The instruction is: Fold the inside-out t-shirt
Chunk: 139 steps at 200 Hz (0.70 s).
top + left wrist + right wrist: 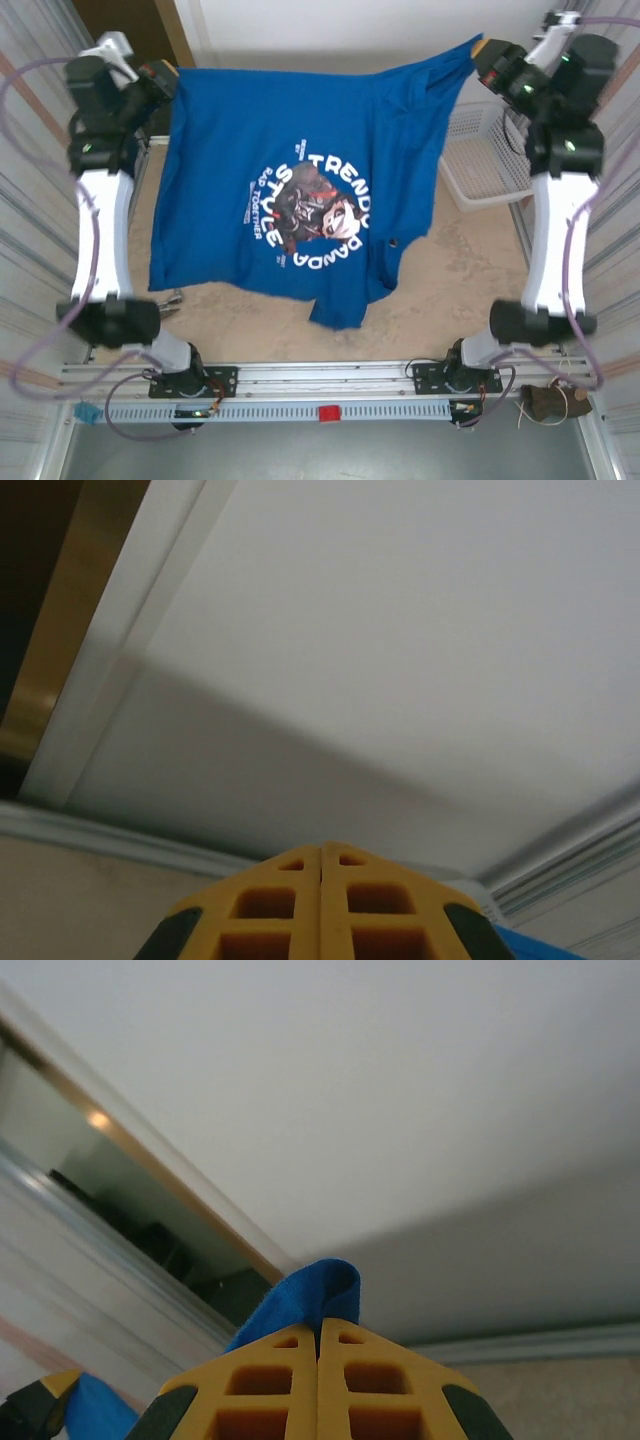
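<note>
the t-shirt (300, 180) hangs spread above the worktop (460, 290), print facing up, its top edge running side to side. left fingers (270, 905) and right fingers (370, 1380) each pinch closed on one upper corner; the loose hem lies nearest the arm bases.

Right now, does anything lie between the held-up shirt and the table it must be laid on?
Nothing visible does. The t-shirt hangs from the left tool and right tool over the table; the white basket sits off to the right. The table under the cloth is hidden.
</note>
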Each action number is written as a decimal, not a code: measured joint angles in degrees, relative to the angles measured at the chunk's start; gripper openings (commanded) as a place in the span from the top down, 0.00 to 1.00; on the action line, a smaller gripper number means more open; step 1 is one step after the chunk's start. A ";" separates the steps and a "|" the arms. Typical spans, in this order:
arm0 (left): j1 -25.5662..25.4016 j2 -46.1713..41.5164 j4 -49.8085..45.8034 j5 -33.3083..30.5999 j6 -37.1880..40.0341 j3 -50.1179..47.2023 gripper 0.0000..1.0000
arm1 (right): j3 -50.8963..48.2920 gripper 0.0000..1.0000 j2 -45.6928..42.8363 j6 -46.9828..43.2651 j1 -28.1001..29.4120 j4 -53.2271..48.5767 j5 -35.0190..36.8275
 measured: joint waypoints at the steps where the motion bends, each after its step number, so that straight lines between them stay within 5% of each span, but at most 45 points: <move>1: 0.00 0.46 -0.02 0.02 -0.07 0.17 1.00 | 0.24 1.00 0.48 0.04 0.02 -0.13 -0.02; 38: 0.00 16.76 -6.38 3.04 -4.35 11.96 1.00 | 23.98 1.00 21.31 3.93 -0.02 -8.59 -1.81; 67: 0.00 17.92 -8.04 4.57 -7.19 25.29 1.00 | 29.62 1.00 20.41 9.99 -2.19 -5.53 -4.50; 104: 0.02 8.66 -4.42 6.16 -8.52 27.04 1.00 | 18.10 1.00 6.82 11.67 -5.07 1.16 -5.11; 139: 0.50 -4.50 1.95 7.58 -8.92 5.60 1.00 | -4.31 1.00 -9.84 11.08 -5.14 6.60 -5.66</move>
